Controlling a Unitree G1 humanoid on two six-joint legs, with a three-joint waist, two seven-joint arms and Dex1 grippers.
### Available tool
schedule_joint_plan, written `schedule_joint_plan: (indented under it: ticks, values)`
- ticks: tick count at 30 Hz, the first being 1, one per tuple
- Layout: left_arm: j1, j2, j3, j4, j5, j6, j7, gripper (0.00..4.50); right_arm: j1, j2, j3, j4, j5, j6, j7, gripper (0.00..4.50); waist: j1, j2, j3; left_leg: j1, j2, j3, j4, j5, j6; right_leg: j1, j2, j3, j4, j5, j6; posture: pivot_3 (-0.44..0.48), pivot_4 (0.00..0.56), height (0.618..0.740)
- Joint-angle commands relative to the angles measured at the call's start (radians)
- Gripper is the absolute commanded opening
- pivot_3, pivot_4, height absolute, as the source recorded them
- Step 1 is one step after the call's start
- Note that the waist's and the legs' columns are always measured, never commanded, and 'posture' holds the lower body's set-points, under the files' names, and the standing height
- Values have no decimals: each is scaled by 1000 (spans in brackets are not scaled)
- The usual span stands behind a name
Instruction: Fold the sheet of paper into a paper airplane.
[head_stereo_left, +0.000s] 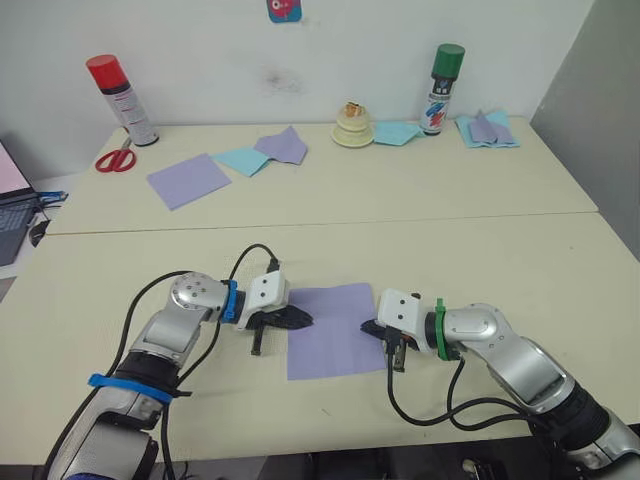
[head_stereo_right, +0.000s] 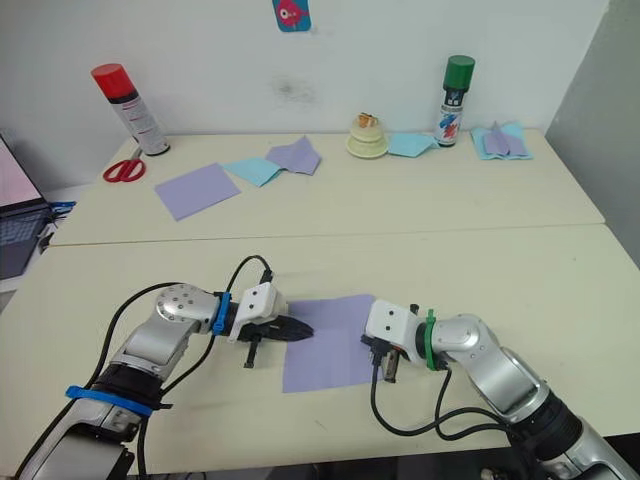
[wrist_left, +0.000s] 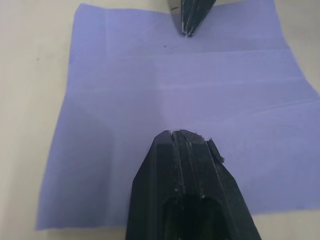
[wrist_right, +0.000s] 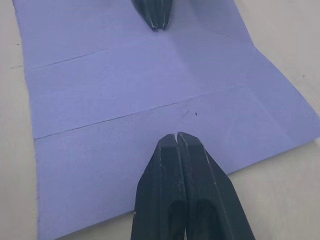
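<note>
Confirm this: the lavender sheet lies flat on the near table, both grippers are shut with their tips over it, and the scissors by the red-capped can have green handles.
One detail is wrong: the scissors by the red-capped can have red handles, as the left eye view shows. The rest holds: the sheet of paper lies flat on the near table, and the left gripper and right gripper are shut, tips over it.

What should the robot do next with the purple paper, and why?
Probably open one claw and pinch a side edge to lift it. The creased lavender sheet of paper lies flat and unfolded, and the left claw and right claw rest shut on opposite edges.
</note>
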Motion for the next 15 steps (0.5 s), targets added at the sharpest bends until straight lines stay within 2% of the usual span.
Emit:
schedule_joint_plan:
  ticks: [1, 5, 7, 9, 15]
  values:
    - [18, 3, 10, 16, 13, 0, 22, 0, 12, 22, -15, 22, -15, -27, -13, 40, 0, 0, 0, 0, 0, 0, 0, 0, 0, 0, 0, 0, 0, 0, 0, 0, 150, 740]
    - [23, -6, 8, 4, 10, 4, 31, 0, 12, 46, -101, -31, 36, -14, -29, 40, 1, 0, 0, 1, 1, 0, 0, 0, 0, 0, 1, 0, 1, 1, -1, 0, 150, 740]
    - [24, -11, 9, 1, 11, 5, 37, 0, 20, 43, -144, -70, 63, 12, -26, 412, 1, 0, 0, 0, 1, 0, 0, 0, 0, 0, 1, 0, 1, 1, -1, 0, 150, 740]
    - [22, -16, 7, 2, 13, 2, 40, 0, 34, 42, -181, -105, 89, 45, -28, 926, 1, 0, 0, 0, 1, 0, 0, 0, 0, 0, 1, 0, 1, 1, -1, 0, 150, 740]
    - [13, -35, -1, 1, 20, 2, 45, 0, 96, 115, -296, -134, 125, 158, -145, 3137, 4, 0, 0, 0, 0, 0, 0, 0, 0, 1, 0, 0, 1, 1, -1, 0, 150, 740]
